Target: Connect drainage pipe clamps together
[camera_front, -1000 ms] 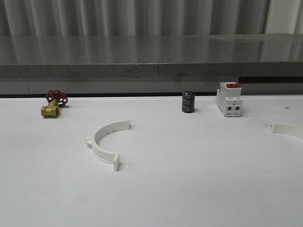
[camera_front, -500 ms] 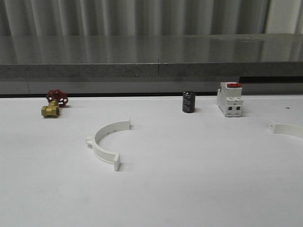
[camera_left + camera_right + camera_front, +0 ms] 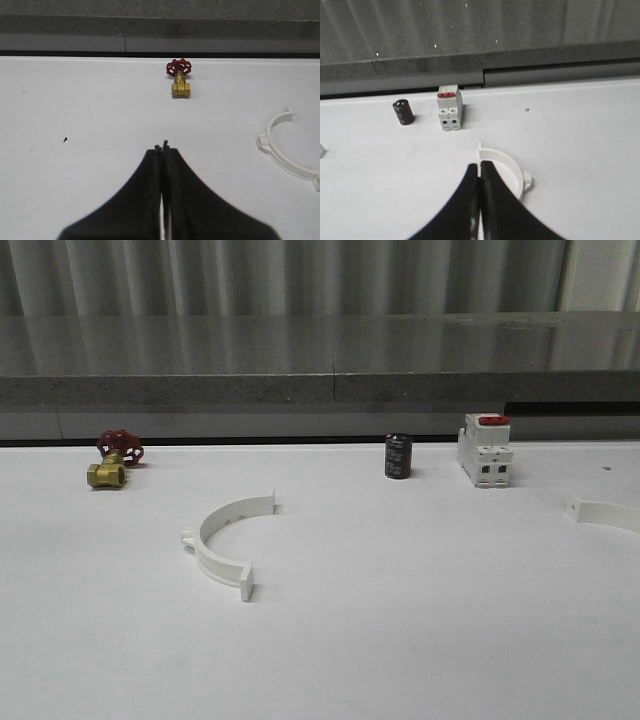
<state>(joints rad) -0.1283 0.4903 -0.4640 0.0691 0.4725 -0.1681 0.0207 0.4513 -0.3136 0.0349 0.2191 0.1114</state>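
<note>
One white half-ring pipe clamp (image 3: 223, 543) lies on the white table left of centre, its open side facing right; it also appears in the left wrist view (image 3: 285, 155). The second pipe clamp (image 3: 606, 513) lies at the table's right edge, partly cut off in the front view. In the right wrist view this clamp (image 3: 507, 167) sits just beyond the fingertips, partly hidden behind them. My left gripper (image 3: 162, 148) is shut with nothing in it, over bare table. My right gripper (image 3: 479, 165) is shut and holds nothing.
A brass valve with a red handwheel (image 3: 114, 459) stands at the back left, also in the left wrist view (image 3: 180, 82). A black cylinder (image 3: 398, 456) and a white breaker with a red top (image 3: 484, 449) stand at the back right. A grey ledge (image 3: 320, 390) borders the table's far side.
</note>
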